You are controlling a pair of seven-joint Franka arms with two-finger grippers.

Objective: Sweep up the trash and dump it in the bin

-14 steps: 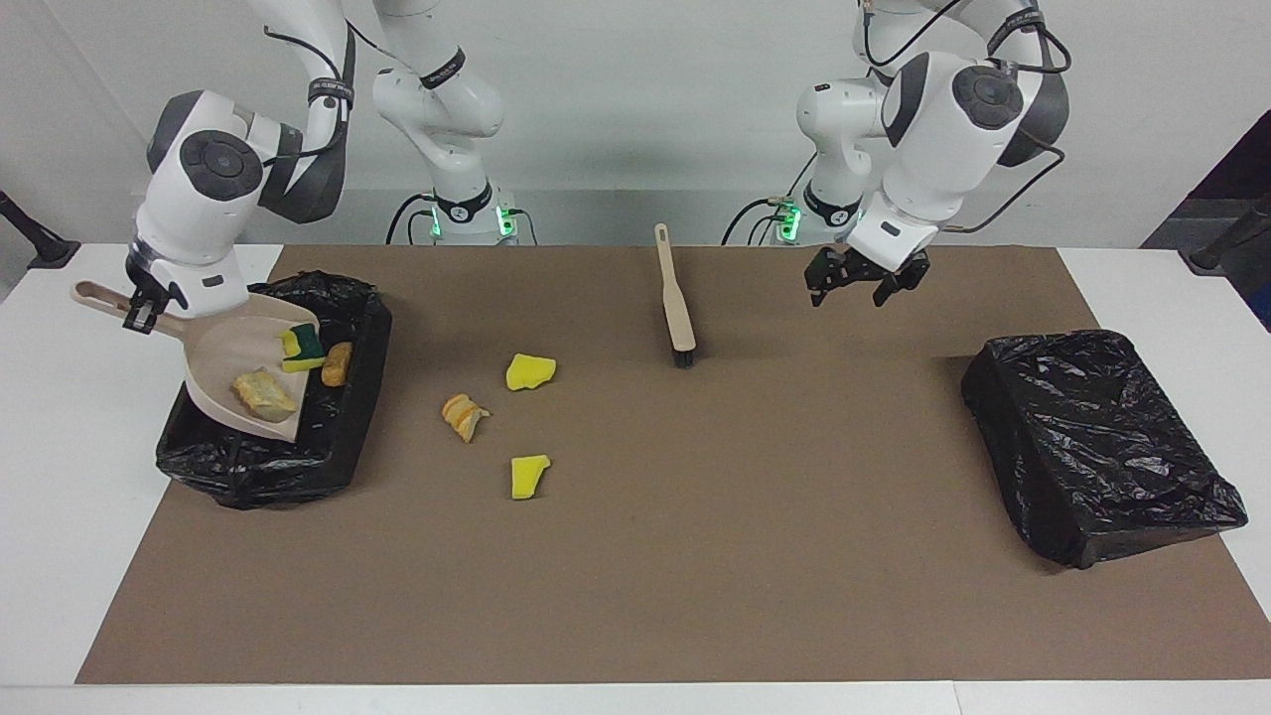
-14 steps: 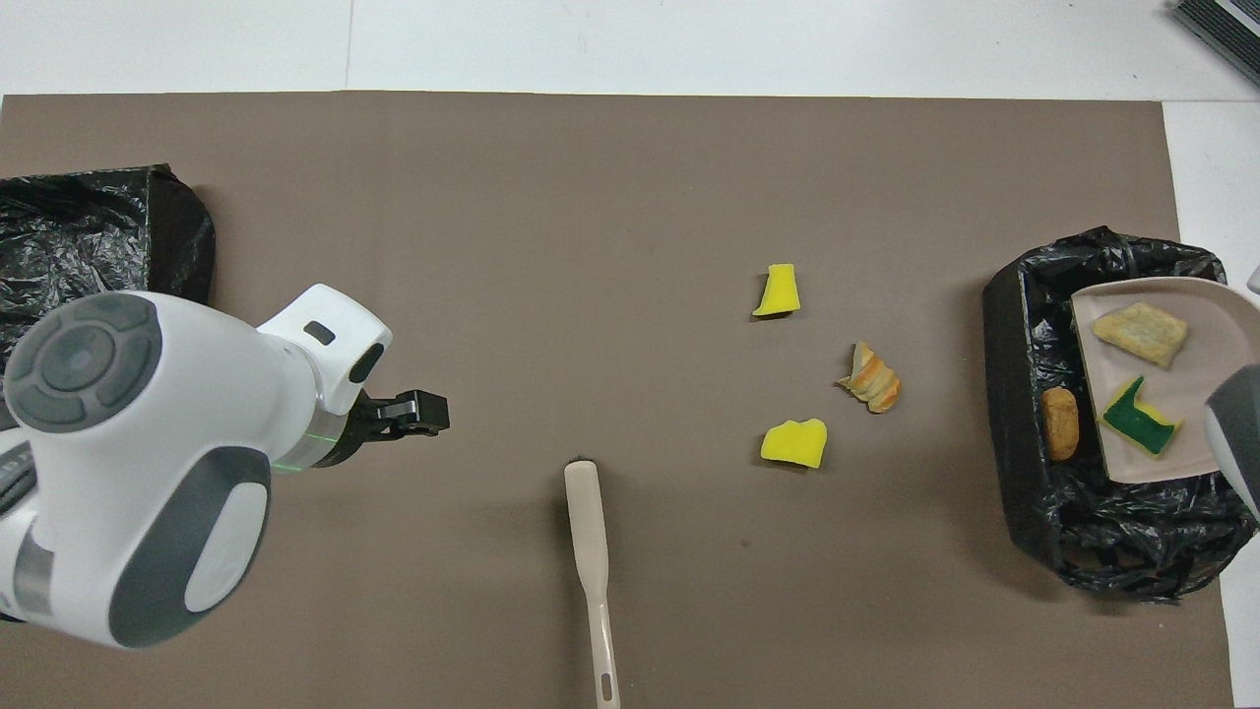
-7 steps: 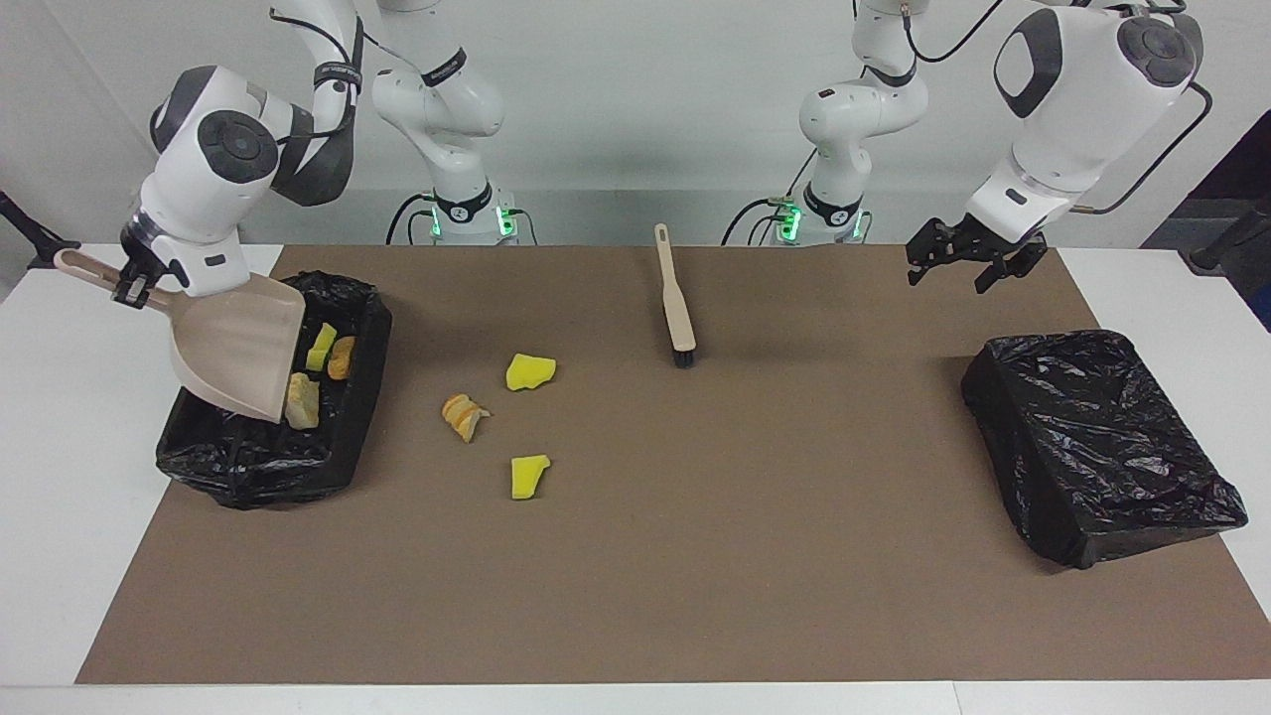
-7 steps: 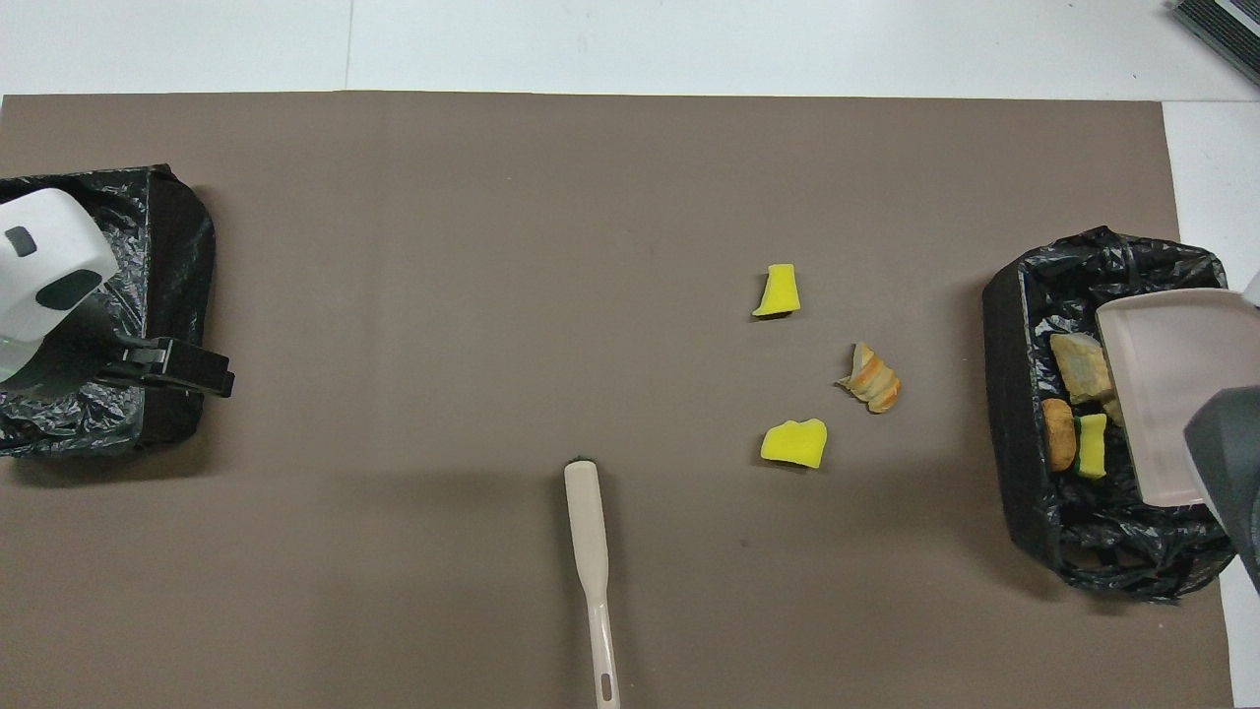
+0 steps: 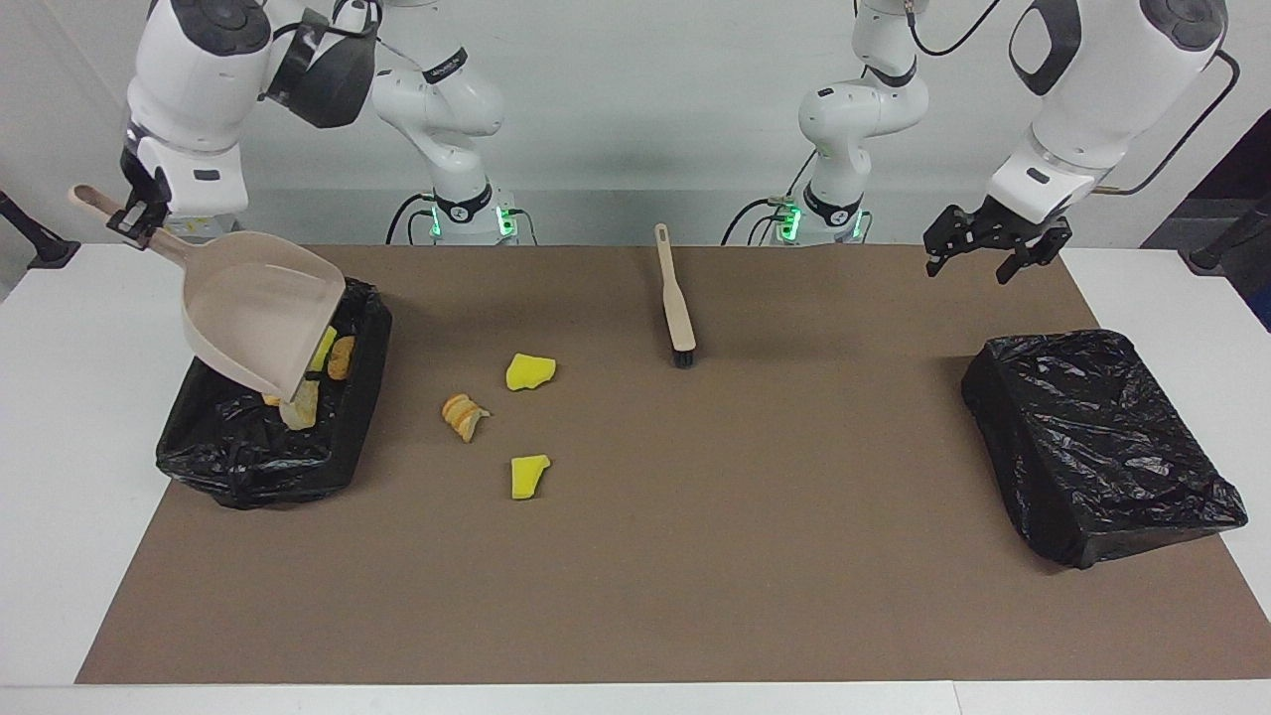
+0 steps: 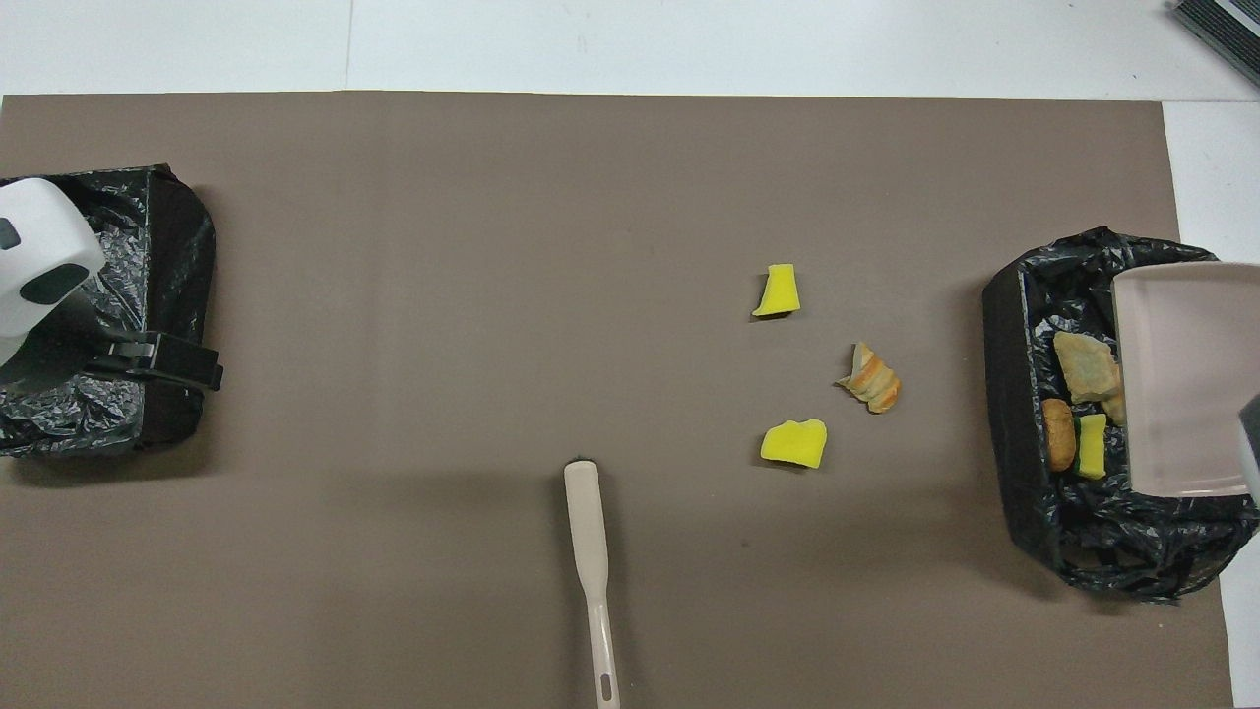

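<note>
My right gripper (image 5: 134, 214) is shut on the handle of the beige dustpan (image 5: 263, 313), held tilted mouth-down over the black-lined bin (image 5: 248, 467) at the right arm's end. The pan (image 6: 1181, 374) looks empty. In the bin lie a tan bread-like piece (image 6: 1086, 366), a brown lump (image 6: 1059, 433) and a yellow-green sponge (image 6: 1091, 445). On the mat beside the bin rest a yellow sponge chunk (image 5: 530, 371), a tan-orange piece (image 5: 464, 415) and another yellow chunk (image 5: 528, 476). My left gripper (image 5: 993, 256) hangs open and empty at the left arm's end.
The beige brush (image 5: 675, 298) lies on the brown mat (image 5: 695, 556) mid-table, bristles away from the robots. A second black-bagged bin (image 5: 1102, 442) sits at the left arm's end, with the left gripper (image 6: 162, 359) over its edge.
The right gripper raised and tipped the dustpan, and the sponge and bread piece slid off it into the bin. The left gripper swung from near the brush out to the left arm's end.
</note>
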